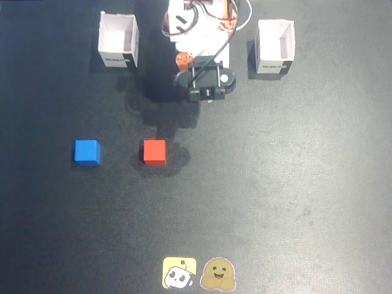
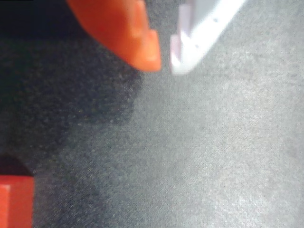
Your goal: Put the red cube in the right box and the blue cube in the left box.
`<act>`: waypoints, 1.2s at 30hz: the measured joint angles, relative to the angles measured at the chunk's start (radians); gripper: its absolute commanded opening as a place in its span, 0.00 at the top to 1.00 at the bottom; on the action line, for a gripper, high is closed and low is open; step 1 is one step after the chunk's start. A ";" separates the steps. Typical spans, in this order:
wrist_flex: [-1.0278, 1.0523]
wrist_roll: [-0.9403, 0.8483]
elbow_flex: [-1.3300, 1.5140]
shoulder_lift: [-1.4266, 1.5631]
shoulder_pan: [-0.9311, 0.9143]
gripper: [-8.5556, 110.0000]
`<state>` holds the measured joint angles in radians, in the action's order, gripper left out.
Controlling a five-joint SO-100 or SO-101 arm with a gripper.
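Note:
In the fixed view the red cube (image 1: 154, 152) and the blue cube (image 1: 87, 152) sit apart on the black mat, with the blue one to the left. The right box (image 1: 118, 41), with pinkish walls and a black label band, stands at the upper left of that view. The left box (image 1: 274, 47), whiter with a taller front, stands at the upper right. My gripper (image 1: 207, 92) hangs folded near the arm's base, between the boxes and well above the cubes. In the wrist view the gripper (image 2: 164, 64) is empty, with its orange and white tips nearly touching. The red cube's corner (image 2: 14, 202) shows at the bottom left.
The arm's white and orange base (image 1: 196, 24) with its cables stands at the top centre, between the boxes. Two cartoon stickers (image 1: 199, 274) lie at the mat's lower edge.

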<state>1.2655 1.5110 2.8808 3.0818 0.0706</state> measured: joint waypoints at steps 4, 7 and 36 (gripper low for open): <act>0.000 0.000 0.000 0.000 0.000 0.92; 0.000 0.000 0.000 0.000 0.000 0.92; -0.250 -0.160 -0.092 -0.236 -0.095 0.93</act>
<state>1.0155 1.3514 2.7888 2.8455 -0.0245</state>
